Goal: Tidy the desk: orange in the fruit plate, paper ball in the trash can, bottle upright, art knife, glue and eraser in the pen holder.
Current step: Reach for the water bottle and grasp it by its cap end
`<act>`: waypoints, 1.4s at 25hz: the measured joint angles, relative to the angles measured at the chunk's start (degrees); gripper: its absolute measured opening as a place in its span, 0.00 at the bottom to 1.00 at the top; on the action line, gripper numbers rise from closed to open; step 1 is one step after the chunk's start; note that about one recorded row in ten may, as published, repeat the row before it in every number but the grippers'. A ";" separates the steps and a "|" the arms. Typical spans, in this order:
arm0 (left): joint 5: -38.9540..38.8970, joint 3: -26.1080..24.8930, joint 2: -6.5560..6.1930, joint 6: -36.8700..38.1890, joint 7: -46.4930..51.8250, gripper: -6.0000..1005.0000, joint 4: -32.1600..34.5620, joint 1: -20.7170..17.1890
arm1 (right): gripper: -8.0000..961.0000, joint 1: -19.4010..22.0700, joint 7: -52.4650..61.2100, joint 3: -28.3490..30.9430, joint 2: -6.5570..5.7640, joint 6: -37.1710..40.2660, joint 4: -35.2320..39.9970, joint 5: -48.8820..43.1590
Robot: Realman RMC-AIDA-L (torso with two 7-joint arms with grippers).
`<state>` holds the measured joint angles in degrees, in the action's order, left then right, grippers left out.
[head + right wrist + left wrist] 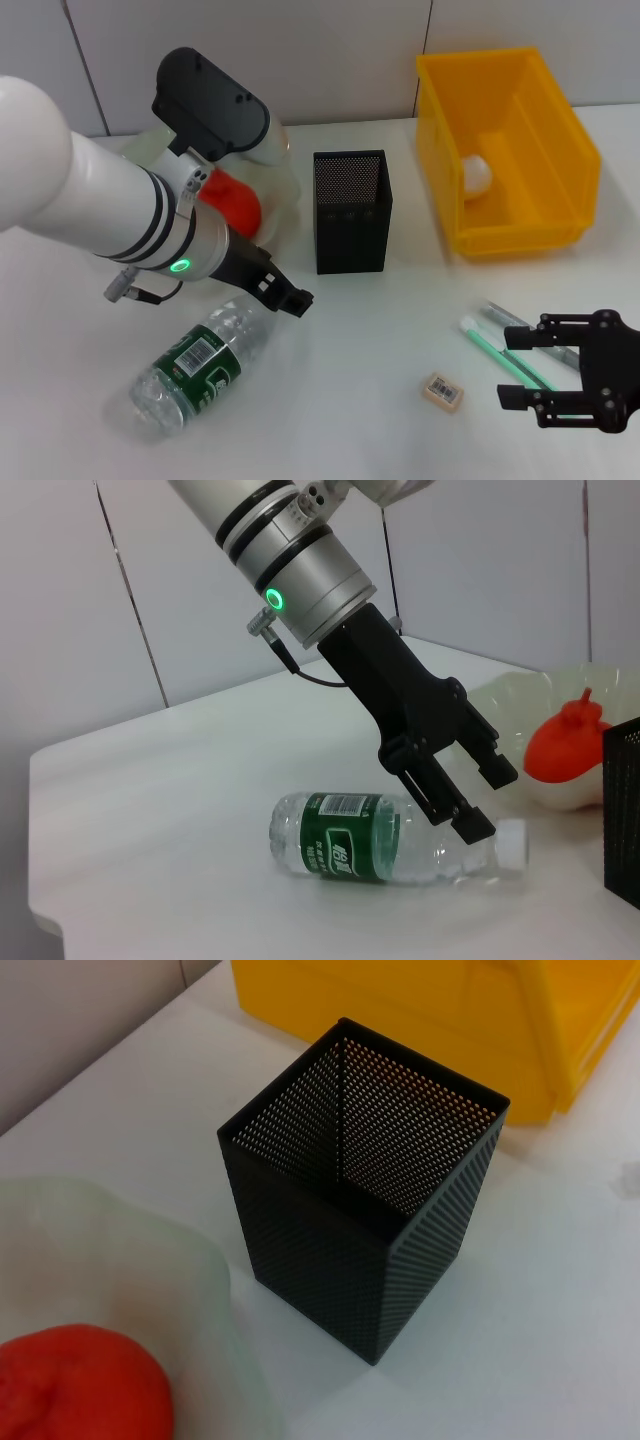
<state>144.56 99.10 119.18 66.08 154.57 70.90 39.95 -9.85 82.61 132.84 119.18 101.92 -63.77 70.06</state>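
Note:
The bottle (195,365) (370,840) lies on its side at the front left. My left gripper (285,295) (487,798) hangs open just above its capped end, holding nothing. Behind the left arm, the orange (235,205) (80,1385) (565,750) rests in the fruit plate (290,195) (150,1250) (520,695). The pen holder (350,210) (370,1220) stands upright mid-table. In the trash can (510,150) lies the paper ball (477,172). The eraser (443,390) sits on the table at front right. My right gripper (512,367) is open over two slim sticks, one green-and-white, one grey; which is art knife or glue I cannot tell.
The trash can (420,1010) stands close behind and to the right of the pen holder (625,810). A wall runs along the table's back edge. Bare white tabletop lies between bottle, pen holder and eraser.

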 joint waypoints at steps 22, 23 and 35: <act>-0.07 1.66 0.00 -2.72 4.39 0.75 -2.95 0.57 | 0.70 -0.31 -0.67 -0.12 0.00 -0.50 1.32 -0.10; -0.10 1.88 0.00 -3.01 4.44 0.75 -2.99 0.59 | 0.70 -0.33 -0.68 -0.18 0.00 -0.49 1.41 -0.10; -0.25 2.24 0.00 -5.25 4.52 0.74 -5.94 1.51 | 0.70 -0.64 -0.94 -0.05 -0.07 -0.60 2.51 -0.10</act>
<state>144.31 101.34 119.18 60.83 159.09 64.97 41.46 -10.49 81.67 132.79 119.11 101.32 -61.26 69.95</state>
